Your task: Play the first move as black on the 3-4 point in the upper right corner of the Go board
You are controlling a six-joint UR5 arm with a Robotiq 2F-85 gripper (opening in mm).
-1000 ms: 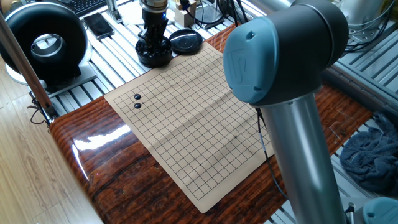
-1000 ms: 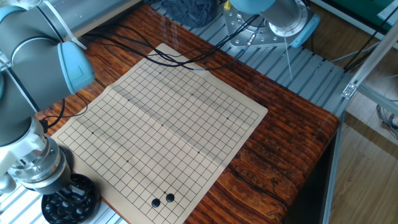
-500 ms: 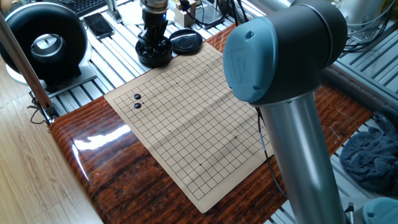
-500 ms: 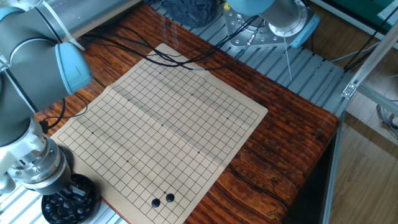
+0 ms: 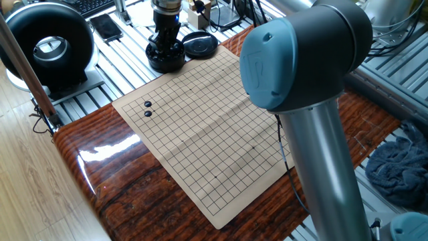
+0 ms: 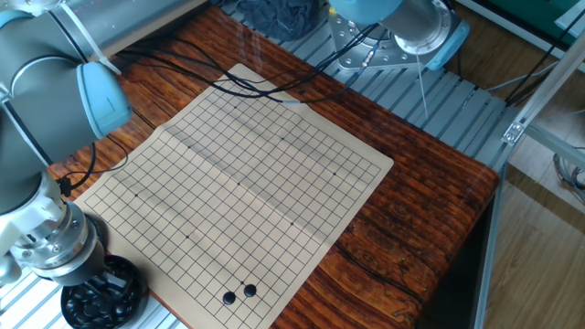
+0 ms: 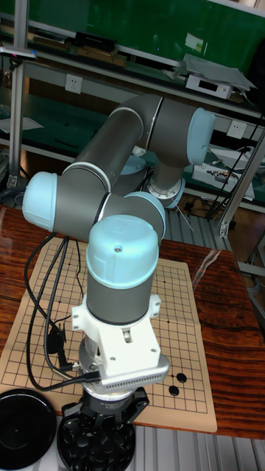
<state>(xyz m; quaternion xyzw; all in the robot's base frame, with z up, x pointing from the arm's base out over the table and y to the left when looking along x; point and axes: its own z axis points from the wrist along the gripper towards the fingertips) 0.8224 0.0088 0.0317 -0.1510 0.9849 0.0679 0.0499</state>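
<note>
Against the frames from a second and half a second before, almost nothing had changed: only the blue-capped arm joint (image 6: 96, 96) at the left of the other fixed view had drifted slightly leftward, while the two black stones (image 5: 147, 109) and the Go board (image 5: 207, 127) lay exactly as they had.

In one fixed view, the gripper (image 5: 165, 48) was lowered into the black stone bowl (image 5: 166, 59) at the board's far edge, with the bowl's lid (image 5: 200, 44) just to the right of it on the slatted table (image 5: 100, 94). I could not tell whether the fingers were spread or pressed together, as they were buried among the stones. The two stones on the board sat on neighbouring crossings near its left corner.

The other fixed view showed what that one hid: the bowl (image 6: 102, 291) at lower left was heaped with loose black stones, and black cables (image 6: 247, 84) trailed over the board's far corner. There the two stones (image 6: 239, 293) lay by the board's near edge.

The tall fixed view alone showed the whole arm (image 7: 121, 243) folded over the board, its wrist pointing straight down into the bowl (image 7: 96, 441), the lid (image 7: 26, 428) at the far left.
</note>
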